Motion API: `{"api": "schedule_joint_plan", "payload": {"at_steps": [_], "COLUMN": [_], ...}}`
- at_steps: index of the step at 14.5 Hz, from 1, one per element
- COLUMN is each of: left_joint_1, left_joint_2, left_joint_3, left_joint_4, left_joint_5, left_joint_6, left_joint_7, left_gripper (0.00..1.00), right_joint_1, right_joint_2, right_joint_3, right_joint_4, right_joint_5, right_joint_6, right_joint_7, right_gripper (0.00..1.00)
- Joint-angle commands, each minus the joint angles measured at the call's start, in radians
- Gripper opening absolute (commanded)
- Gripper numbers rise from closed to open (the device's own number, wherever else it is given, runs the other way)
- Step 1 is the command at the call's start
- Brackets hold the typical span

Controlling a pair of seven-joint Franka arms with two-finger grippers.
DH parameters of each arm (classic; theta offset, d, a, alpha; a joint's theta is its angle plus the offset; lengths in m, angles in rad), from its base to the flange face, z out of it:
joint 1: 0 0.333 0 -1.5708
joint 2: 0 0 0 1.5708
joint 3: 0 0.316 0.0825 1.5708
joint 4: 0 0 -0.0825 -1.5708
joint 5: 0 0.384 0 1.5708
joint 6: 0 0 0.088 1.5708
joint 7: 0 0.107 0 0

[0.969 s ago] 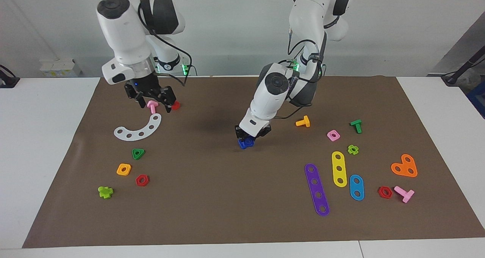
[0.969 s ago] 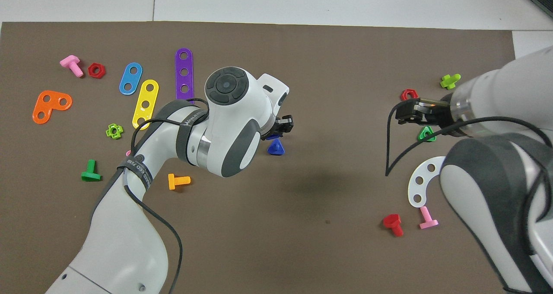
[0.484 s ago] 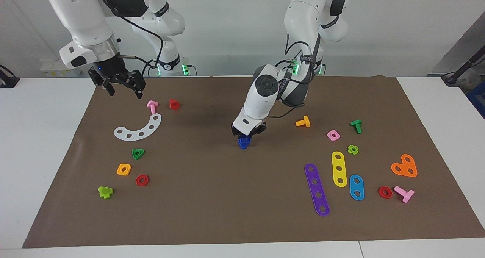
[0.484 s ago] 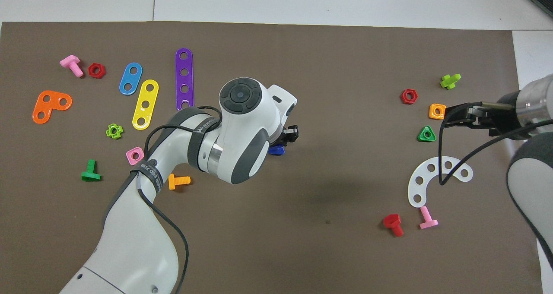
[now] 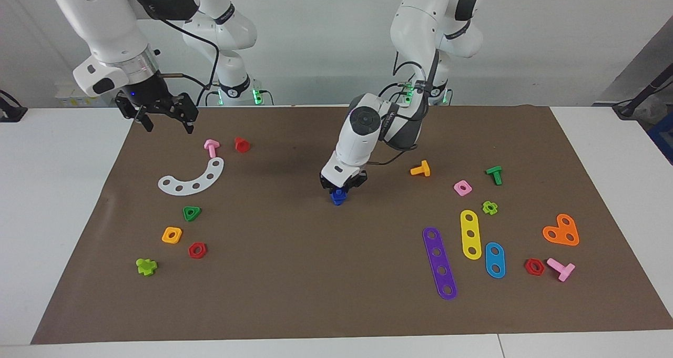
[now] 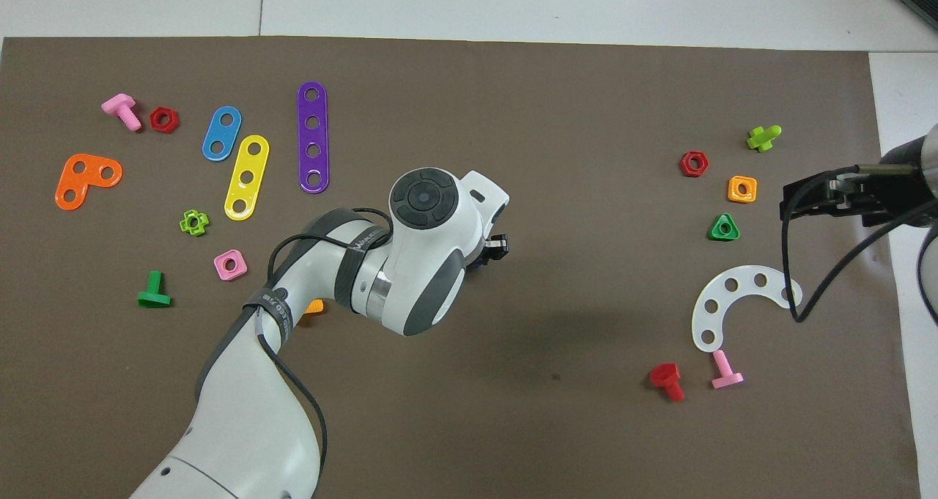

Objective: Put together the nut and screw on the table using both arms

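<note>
1. Nut and screw: a small dark-blue piece (image 5: 338, 195) sits at the tips of the left gripper (image 5: 342, 185) near the middle of the brown mat, well apart from every edge of the table (image 5: 63, 200). Whether it is the nut, the screw or both together I cannot tell — the overhead view hides nearly all of it under the left arm's wrist.
2. A second ago a dark-blue triangular-looking part lay on the mat just beside the gripper in the overhead view. It no longer shows apart there, so the blue parts seem to have come together under the fingers.
3. The left gripper has turned more upright over the piece, fingers still about half open around it, and the piece looks pressed against the mat.
4. The right gripper (image 5: 164, 117) has gone up and away from the pink bolt (image 5: 211, 147) and red bolt (image 5: 241, 144) — it now hangs, fingers spread wide and empty, high over the mat's side at the right arm's end, about midway between the robots' edge and the far edge.
5. Judgement: the joining looks close to done or in its last turn, with the right arm waiting.
</note>
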Motion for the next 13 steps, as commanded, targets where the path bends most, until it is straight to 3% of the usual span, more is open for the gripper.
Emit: {"api": "schedule_joint_plan", "payload": {"at_steps": [1,2,3,8,11,13], "left_joint_1": [-0.016,-0.008,-0.005,0.055,0.192,0.301], "left_joint_2": [-0.014,-0.013,-0.011,0.005,-0.024,-0.102], "left_joint_3": [0.02,0.02,0.022,0.03,0.03,0.033], "left_joint_4": [-0.018,-0.008,-0.001,0.12,0.238,0.241], "left_joint_5": [0.022,0.02,0.023,0.042,0.045,0.042], "left_joint_6": [0.024,0.031,0.039,-0.028,-0.261,-0.37], "left_joint_7": [-0.011,-0.01,-0.01,0.003,0.015,0.157], "left_gripper": [0.0,0.43,0.99,1.0,1.0,1.0], "right_joint_1": [-0.008,-0.007,-0.004,0.005,0.005,-0.007], "right_joint_2": [-0.004,-0.004,-0.004,-0.004,-0.003,-0.003], "right_joint_3": [0.005,0.007,0.007,0.012,0.015,0.016], "right_joint_4": [-0.012,-0.012,-0.012,-0.012,-0.009,-0.011], "right_joint_5": [0.011,0.011,0.009,-0.004,-0.024,-0.008], "right_joint_6": [-0.011,-0.009,-0.006,0.011,0.011,0.006], "right_joint_7": [-0.031,-0.029,-0.029,-0.028,-0.023,-0.026], "right_gripper": [0.99,0.99,0.99,1.0,1.0,1.0]}}
